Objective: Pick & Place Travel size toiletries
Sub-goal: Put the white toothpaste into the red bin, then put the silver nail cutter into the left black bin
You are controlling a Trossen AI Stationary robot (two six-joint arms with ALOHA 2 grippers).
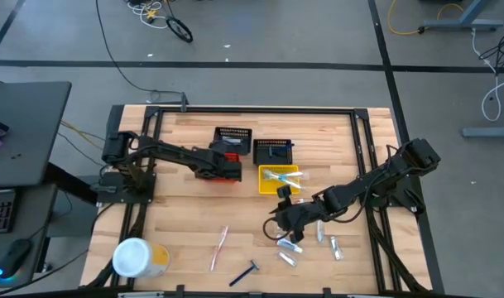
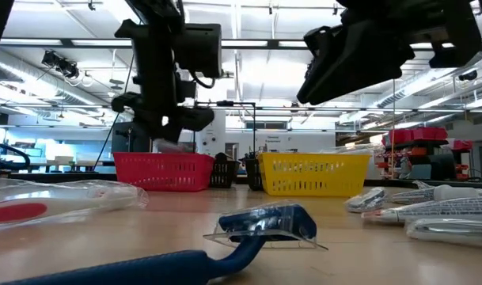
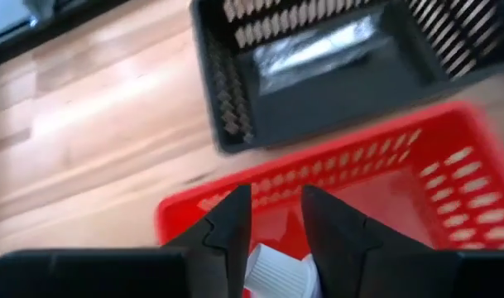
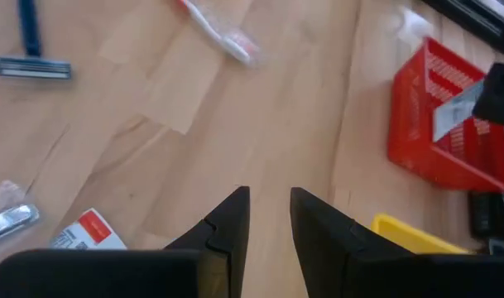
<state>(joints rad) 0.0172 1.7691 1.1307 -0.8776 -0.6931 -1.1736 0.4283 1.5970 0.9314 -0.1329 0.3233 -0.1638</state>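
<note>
Over the red basket [image 1: 228, 176] my left gripper [image 3: 275, 203] points steeply down, shut on a small white tube [image 3: 272, 269]. That tube also shows at the gripper in the right wrist view [image 4: 453, 116]. Nearer the table's front, my right gripper [image 4: 268, 207] hangs open above bare wood, nothing between its fingers. Several small white tubes [image 1: 289, 246] lie flat just in front of it. A pink toothbrush [image 1: 218, 247] and a dark blue razor [image 1: 245, 273] lie flat near the front edge. My left gripper has the white tube's ridged end [image 3: 266, 266] between its two fingers, far back from their tips. The fingers come from above, slanting toward the table's far side. The tube is reaching down into the red basket [image 3: 417, 182], sticking out below the gripper.
A yellow basket [image 1: 279, 178] holding a white-blue toothbrush stands right of the red one. Two black baskets [image 1: 232, 135] [image 1: 274, 151] stand behind them. A white-and-yellow canister [image 1: 137, 258] sits at the front left corner. Bare wood lies between the baskets and the loose items.
</note>
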